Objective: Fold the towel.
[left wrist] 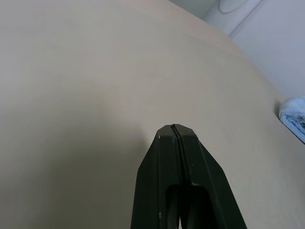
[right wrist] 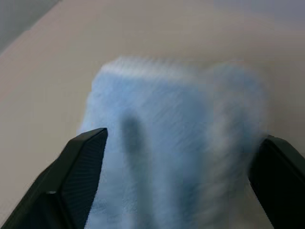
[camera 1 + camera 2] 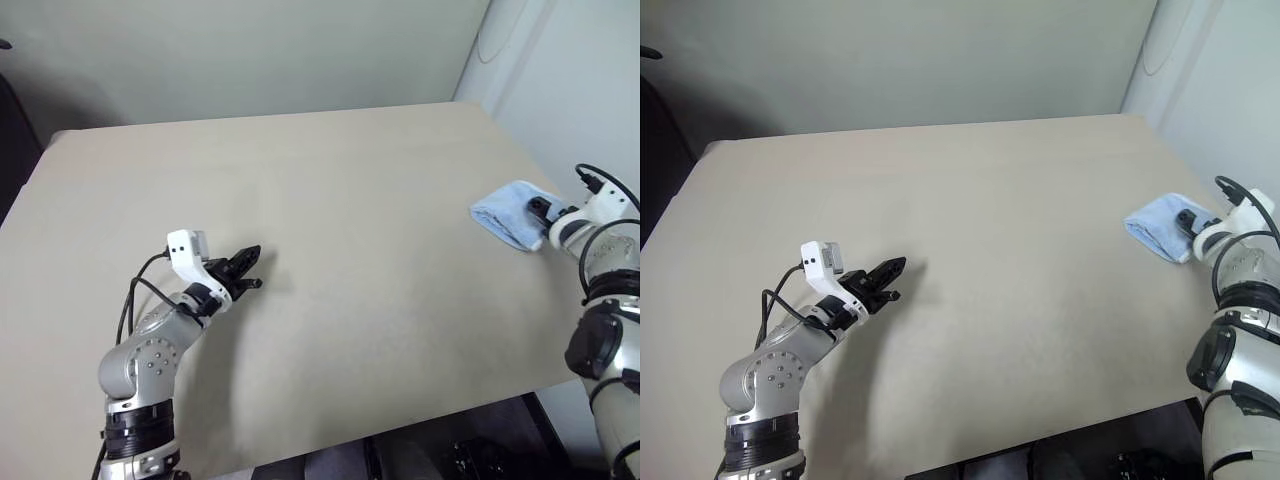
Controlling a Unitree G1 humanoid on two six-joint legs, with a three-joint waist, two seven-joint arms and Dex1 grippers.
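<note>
Towel [image 3: 508, 212] is a small light-blue terry bundle – already bunched or folded over on itself – lying at the far right of the tan table [image 3: 330, 220], close to the right edge. Judging by the look: light, limp, no stiffness, so it will sag and drag rather than hold shape. The pile should grip well, so slipping looks unlikely. Best hold is probably a pinch on a hem edge or corner, not the thick middle, which would just bunch more.

Right gripper [image 2: 178, 179] sits at the towel's right side, pointing left into it. Fingers are spread wide with the cloth lying between them in the wrist view, one finger [image 2: 78, 164] on each flank. Nothing clamped – whether the pads touch the cloth I can't tell.

Left gripper [image 3: 243, 268] is fully closed on nothing, hovering over bare table at near left, well apart from the towel.
</note>
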